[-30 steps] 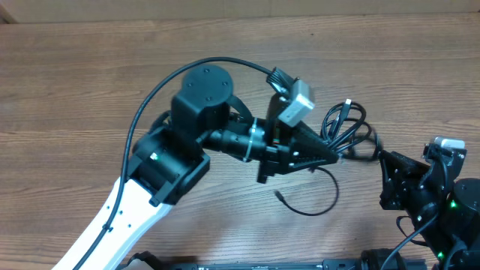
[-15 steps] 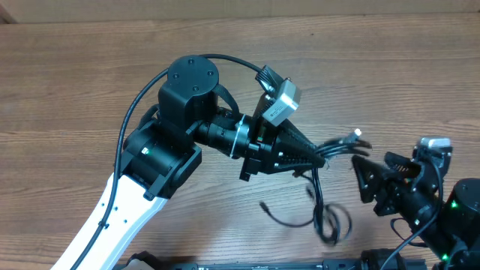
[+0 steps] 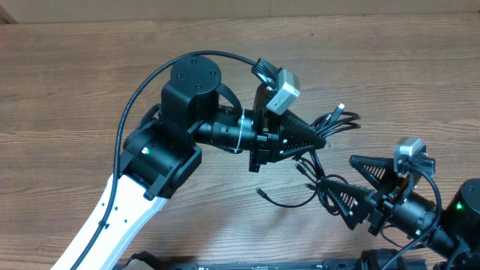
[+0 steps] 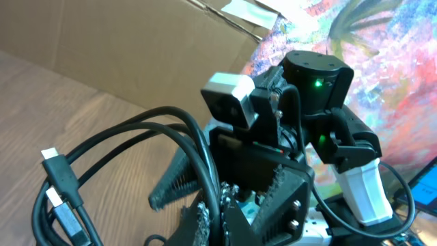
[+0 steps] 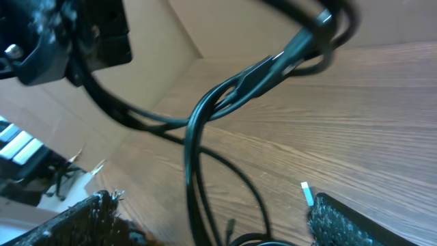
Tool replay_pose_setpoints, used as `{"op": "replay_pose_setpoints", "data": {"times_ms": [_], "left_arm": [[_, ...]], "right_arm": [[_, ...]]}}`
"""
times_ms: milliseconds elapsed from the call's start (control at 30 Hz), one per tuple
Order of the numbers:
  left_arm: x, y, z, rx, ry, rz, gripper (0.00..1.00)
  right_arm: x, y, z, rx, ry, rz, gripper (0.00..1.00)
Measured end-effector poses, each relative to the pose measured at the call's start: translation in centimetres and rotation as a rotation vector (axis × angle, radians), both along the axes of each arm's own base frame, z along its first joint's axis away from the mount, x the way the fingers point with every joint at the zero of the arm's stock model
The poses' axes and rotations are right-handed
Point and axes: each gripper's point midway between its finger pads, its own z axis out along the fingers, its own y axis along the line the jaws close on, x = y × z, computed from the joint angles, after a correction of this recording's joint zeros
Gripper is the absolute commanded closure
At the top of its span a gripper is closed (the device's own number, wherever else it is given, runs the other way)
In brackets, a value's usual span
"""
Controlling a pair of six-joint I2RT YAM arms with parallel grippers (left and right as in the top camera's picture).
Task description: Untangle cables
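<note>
The cables (image 3: 321,171) are thin black cords in a tangled bunch. My left gripper (image 3: 324,139) is shut on them and holds them above the wooden table. Plug ends (image 3: 341,109) stick out past its tip, and loose loops hang in the air above the table with one plug end (image 3: 262,193) hanging there. The left wrist view shows several cords pinched between the left gripper's (image 4: 213,199) fingers, with plug ends (image 4: 60,183) to the left. My right gripper (image 3: 339,178) is wide open. In the right wrist view the hanging cables (image 5: 193,164) run between the right gripper's (image 5: 210,202) spread fingers, apart from both pads.
A cardboard wall (image 3: 225,9) runs along the far edge of the table (image 3: 67,90). The thicker black arm cable (image 3: 142,97) arcs over the left arm. The right arm's base (image 3: 450,217) sits at the front right corner.
My right gripper has opened from nearly shut to wide and moved left and toward the front, to the hanging loops. My left gripper has shifted the bunch slightly left, and the loops have dropped.
</note>
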Motion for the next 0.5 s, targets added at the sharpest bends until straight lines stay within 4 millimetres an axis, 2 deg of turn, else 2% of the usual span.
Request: {"op": "replay_pose_setpoints", "data": {"times_ms": [167,367,400,500], "left_arm": [[0.2,-0.1,1.1,-0.040,-0.058,0.007,0.96],[-0.7,-0.9,1.5,-0.058,-0.082,-0.014,0.96],[-1.0,-1.2,1.5,-0.058,-0.083,-0.020,0.96],[-1.3,-1.6,1.5,-0.057,-0.085,-0.019,0.96]], "right_arm": [[-0.4,0.4,0.2,0.012,-0.001,0.033,0.17],[-0.5,0.5,0.2,0.009,-0.010,0.043,0.16],[-0.5,0.5,0.1,0.009,-0.008,0.044,0.19],[-0.1,0.5,-0.4,0.006,-0.007,0.045,0.38]]}}
